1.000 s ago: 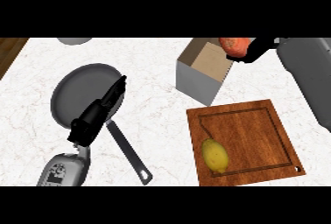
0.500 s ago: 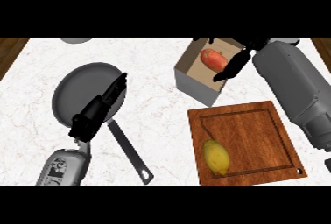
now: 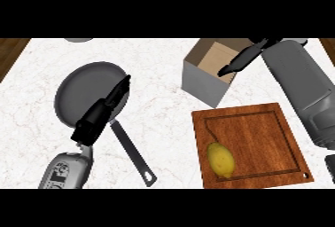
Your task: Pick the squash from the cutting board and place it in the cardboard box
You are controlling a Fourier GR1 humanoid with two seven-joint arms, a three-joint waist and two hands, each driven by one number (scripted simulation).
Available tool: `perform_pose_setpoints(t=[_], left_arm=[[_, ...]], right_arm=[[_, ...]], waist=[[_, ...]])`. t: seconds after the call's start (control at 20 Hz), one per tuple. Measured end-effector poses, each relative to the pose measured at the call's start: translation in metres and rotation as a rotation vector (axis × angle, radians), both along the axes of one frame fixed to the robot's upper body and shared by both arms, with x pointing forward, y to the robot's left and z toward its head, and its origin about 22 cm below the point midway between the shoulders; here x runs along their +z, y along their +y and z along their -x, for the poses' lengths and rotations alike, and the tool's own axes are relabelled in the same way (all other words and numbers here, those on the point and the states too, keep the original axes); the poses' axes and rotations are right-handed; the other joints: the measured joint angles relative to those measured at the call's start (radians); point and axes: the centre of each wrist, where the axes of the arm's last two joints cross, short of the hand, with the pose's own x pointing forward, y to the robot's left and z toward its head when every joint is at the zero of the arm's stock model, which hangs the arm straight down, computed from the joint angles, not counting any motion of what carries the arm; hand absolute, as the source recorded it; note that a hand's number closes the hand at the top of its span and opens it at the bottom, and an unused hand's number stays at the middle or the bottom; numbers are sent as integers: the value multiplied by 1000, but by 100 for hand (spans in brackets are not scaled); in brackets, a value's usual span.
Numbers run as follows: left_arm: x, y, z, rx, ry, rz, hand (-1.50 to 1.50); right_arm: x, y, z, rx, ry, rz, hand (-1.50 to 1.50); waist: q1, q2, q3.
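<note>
The cardboard box point(image 3: 208, 84) stands open at the back right of the counter, just behind the wooden cutting board point(image 3: 262, 133). My right hand point(image 3: 243, 59) hovers over the box's right rim with fingers straight, pointing down and left into the opening, and holds nothing. No squash shows anywhere; the box's near wall hides most of its inside. My left hand point(image 3: 103, 111) rests open, fingers stretched out, over the near edge of the frying pan point(image 3: 82, 88).
A yellow lemon point(image 3: 221, 159) lies on the board's near left part. The pan's long handle point(image 3: 134, 153) runs toward the front edge. A grey round object point(image 3: 78, 40) peeks in at the back left. Wooden floor shows past the counter's left corner point(image 3: 9, 53).
The orange squash that my right hand carried to the box and lowered into its opening is now out of sight. The hand's fingers have straightened. The left hand has stayed put.
</note>
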Motion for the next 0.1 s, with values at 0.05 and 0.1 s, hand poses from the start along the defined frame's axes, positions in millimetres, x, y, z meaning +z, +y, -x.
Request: perform_pose_setpoints(t=[0.05, 0.1], left_arm=[[-1, 0, 1, -1, 1, 1, 0], [0, 1, 0, -2, -2, 0, 0]], right_arm=[[-1, -5, 0, -15, 23, -46, -150], [1, -12, 0, -32, 48, -87, -150]], waist=[[4, 2, 0], [6, 4, 0]])
